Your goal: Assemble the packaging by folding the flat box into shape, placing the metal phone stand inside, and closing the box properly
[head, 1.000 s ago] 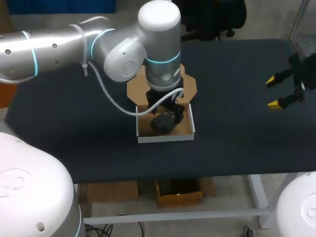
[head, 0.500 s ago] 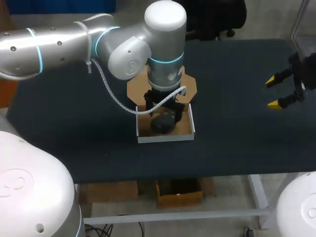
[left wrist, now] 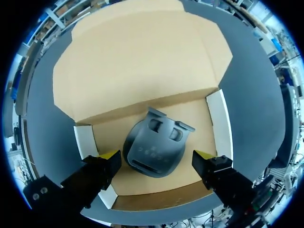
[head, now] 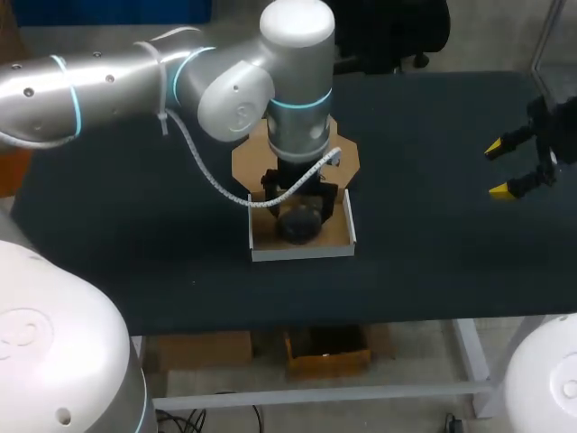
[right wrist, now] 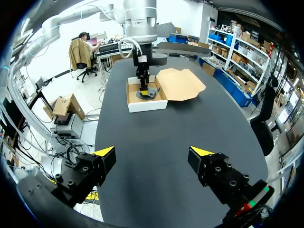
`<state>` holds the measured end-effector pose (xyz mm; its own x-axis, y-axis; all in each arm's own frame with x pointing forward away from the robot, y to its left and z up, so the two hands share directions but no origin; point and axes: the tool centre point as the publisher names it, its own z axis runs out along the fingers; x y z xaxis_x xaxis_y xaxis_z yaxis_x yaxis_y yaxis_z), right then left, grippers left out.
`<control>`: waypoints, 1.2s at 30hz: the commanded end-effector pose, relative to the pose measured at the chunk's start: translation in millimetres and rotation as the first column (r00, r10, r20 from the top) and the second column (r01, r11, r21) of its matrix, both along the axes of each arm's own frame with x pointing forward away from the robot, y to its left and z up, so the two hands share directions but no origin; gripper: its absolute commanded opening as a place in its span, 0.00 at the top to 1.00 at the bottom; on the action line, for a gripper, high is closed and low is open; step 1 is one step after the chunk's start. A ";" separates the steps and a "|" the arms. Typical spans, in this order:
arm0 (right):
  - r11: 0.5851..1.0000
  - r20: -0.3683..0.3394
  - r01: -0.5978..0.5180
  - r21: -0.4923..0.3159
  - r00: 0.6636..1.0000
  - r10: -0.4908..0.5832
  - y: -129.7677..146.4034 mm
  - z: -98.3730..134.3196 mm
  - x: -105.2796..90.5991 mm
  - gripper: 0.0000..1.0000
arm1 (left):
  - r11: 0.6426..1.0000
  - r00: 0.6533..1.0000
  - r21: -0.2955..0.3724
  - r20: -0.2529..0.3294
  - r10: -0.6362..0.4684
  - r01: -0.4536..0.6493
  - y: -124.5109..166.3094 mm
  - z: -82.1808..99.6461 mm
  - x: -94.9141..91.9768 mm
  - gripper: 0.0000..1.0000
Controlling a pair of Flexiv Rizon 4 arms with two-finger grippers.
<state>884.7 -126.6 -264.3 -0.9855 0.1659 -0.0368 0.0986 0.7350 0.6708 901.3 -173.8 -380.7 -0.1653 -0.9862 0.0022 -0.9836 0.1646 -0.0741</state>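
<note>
The left arm (head: pixel 225 86) had shifted slightly above the box (left wrist: pixel 216 118). The left gripper (left wrist: pixel 156 155) hung open, a finger on either side of the stand (left wrist: pixel 154 145), which lay inside the box, whose lid (left wrist: pixel 137 61) was flat. The right gripper (right wrist: pixel 152 151) hung open, well apart.

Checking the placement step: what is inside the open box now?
A dark metal phone stand lies on the floor of the cardboard box, between the open fingers of the left gripper. The floor under the stand is covered.
</note>
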 end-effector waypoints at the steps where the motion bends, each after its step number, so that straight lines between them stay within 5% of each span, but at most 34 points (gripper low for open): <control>1: 1.000 -0.003 -0.005 0.005 1.000 0.005 -1.5 1.0 0.2 0.00 | 1.000 1.000 0.003 -0.011 0.026 -0.026 -0.8 -0.7 -7.6 0.00; 15: 1.000 -0.003 -0.005 0.005 1.000 0.005 -1.5 1.0 0.2 0.00 | 0.995 0.992 0.004 -0.086 0.095 -0.095 -10.6 -12.5 -36.5 0.00; 36: 1.000 -0.003 -0.005 0.005 1.000 0.005 -1.5 1.0 0.2 0.00 | 0.990 0.983 0.018 -0.120 0.141 -0.140 -17.0 -15.7 -75.9 0.00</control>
<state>884.7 -126.6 -264.3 -0.9855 0.1659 -0.0369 0.0986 0.7350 0.6708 827.0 -189.1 -396.7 -0.0247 -0.9997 0.0088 -0.9984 0.0252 0.0512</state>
